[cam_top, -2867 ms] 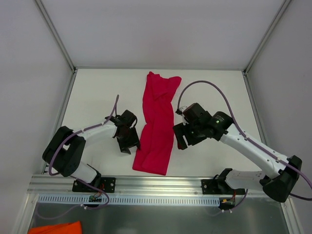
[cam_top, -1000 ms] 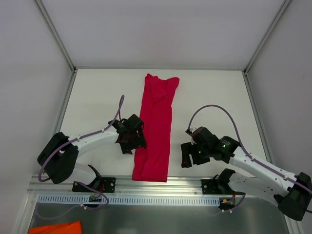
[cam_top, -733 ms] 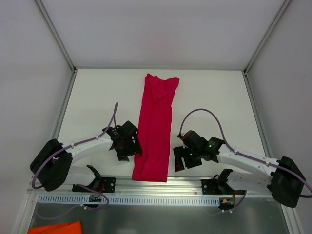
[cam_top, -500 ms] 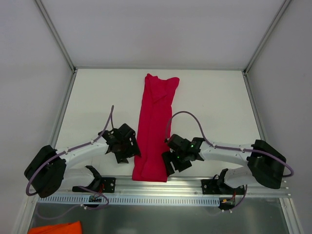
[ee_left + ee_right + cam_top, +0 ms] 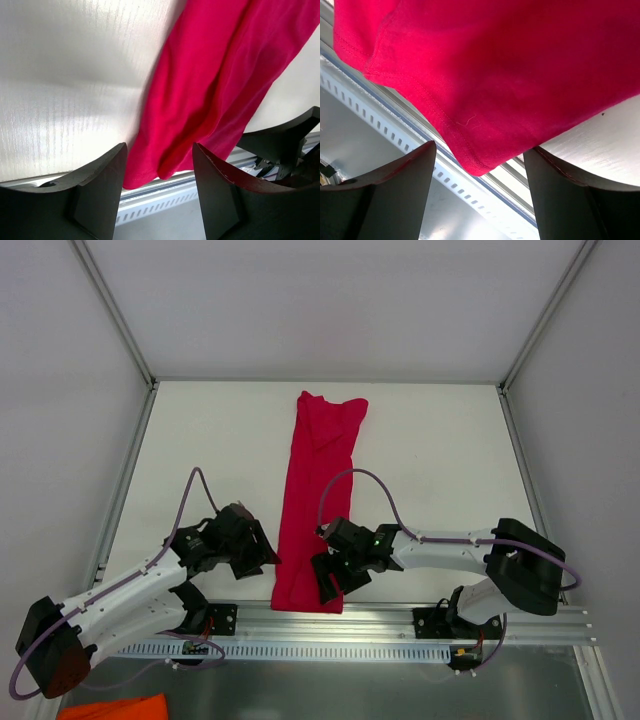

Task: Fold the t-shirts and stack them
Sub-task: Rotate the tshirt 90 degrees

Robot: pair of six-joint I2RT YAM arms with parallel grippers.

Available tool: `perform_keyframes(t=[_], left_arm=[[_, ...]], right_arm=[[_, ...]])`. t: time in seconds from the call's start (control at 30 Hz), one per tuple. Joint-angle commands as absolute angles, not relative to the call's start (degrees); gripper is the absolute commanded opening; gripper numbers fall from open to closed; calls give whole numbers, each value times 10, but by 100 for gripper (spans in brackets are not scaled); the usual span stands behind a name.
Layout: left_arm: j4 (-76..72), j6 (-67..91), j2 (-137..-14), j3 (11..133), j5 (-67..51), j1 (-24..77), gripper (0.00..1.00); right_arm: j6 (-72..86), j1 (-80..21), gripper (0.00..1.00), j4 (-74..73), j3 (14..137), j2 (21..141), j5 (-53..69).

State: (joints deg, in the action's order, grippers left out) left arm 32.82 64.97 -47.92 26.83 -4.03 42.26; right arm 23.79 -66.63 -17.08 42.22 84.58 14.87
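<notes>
1. T-shirt: crimson, folded lengthwise into a long narrow strip. It lies flat on the white surface, about midway across its width. It runs from near the far edge down to the near edge, with the broader, rumpled end farthest from the arm bases.
2. Near end of the t-shirt: the hemmed corners reach the edge of the surface, just above the metal rail that carries the arm bases.
3. Left end effector: low over the surface, just beside the near-left corner of the strip and pointing toward it. In the left wrist view its two dark fingers stand apart, with the left edge and corner of the t-shirt in the gap between them. No fabric is pinched.
4. Right end effector: at the near-right corner of the strip, over the fabric's edge. In the right wrist view its fingers are spread wide, with the stitched corner showing between them. Whether a fingertip touches the cloth cannot be told.
5. Orange cloth: partly visible below the rail, off the surface.
</notes>
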Motion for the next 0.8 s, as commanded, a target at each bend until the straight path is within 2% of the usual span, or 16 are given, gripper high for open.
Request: perform_keyframes(t=[0.0,0.43,0.57,0.77], left_arm=[[331,651,-479,255,-55,417,55],[295,653,-422,179,-119,419,54],[266,657,-410,158,-131,418,50],[253,645,-421,152,-139,418,50]], right_arm=[[238,-671,75,-189,414,835,110],[259,-671,75,-238,387,753,75],[268,-670,75,-228,379,758,76],[283,-670,74,-176,367,769,99]])
